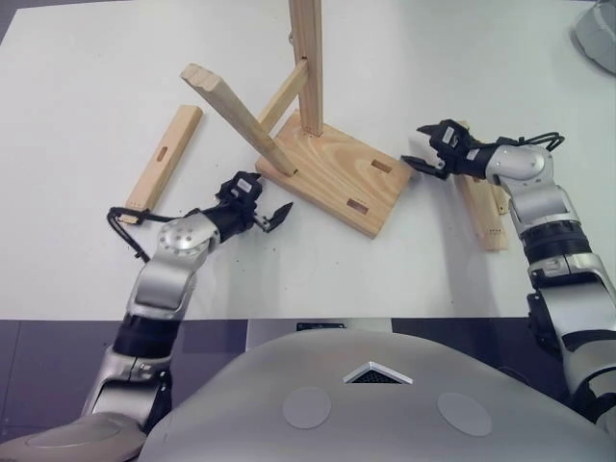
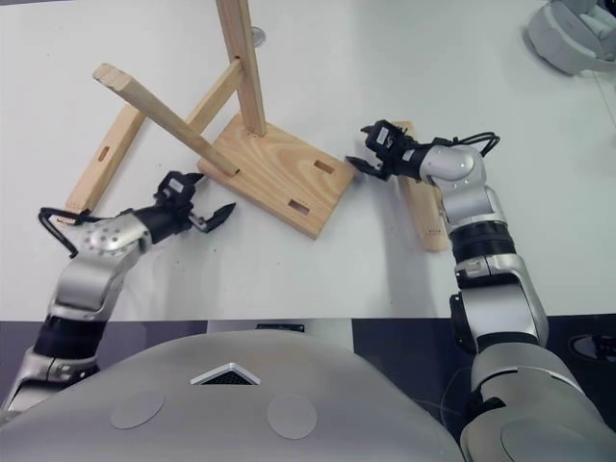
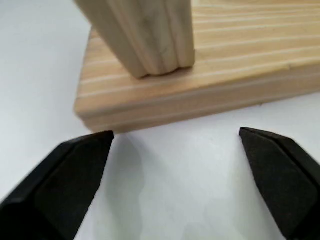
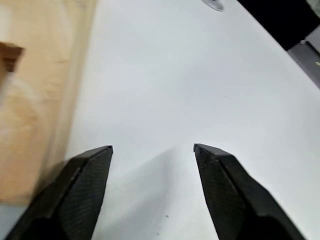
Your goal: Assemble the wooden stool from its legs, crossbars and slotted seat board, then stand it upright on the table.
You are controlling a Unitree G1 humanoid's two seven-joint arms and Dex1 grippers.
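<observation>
Found the board [image 1: 337, 178] lying flat mid-counter [image 1: 77, 77], with two slots [image 1: 382, 166] bare on its right half. Saw one leg [image 1: 309, 58] standing upright in the far side and a second leg [image 1: 231, 111] leaning leftward out of the left corner, with a crossbar [image 1: 284, 96] bridging the two. Noted a loose leg [image 1: 166, 157], slotted, flat to the left and well apart, and a loose piece [image 1: 481, 217] flat to the right, partly under the right arm. Caught the left hand [image 3: 176, 134] spread, just off the board's near-left corner, not touching. Caught the right hand [image 4: 153, 147] spread too, just beside the board's right corner; could not tell about contact.
</observation>
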